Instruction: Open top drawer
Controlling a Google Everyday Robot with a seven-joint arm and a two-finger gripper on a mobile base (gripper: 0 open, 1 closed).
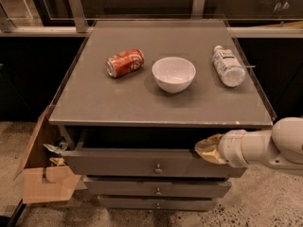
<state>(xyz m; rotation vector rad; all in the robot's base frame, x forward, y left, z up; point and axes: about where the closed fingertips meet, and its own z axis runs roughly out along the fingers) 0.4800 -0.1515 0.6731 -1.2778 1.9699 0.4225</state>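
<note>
The top drawer [118, 162] is the widest grey front, with a small round metal knob [158, 168] at its centre. It stands pulled out a little from under the grey tabletop [142, 108], with a dark gap above its front edge. My gripper [204, 149] has tan tips on a white arm [265, 148] that comes in from the right. It sits at the top right edge of the drawer front, to the right of the knob.
On the tabletop lie a red can [125, 63] on its side, a white bowl [173, 74] and a plastic bottle [227, 66] on its side. Two slimmer drawers [156, 189] sit below. A cardboard box [45, 183] stands open at the left.
</note>
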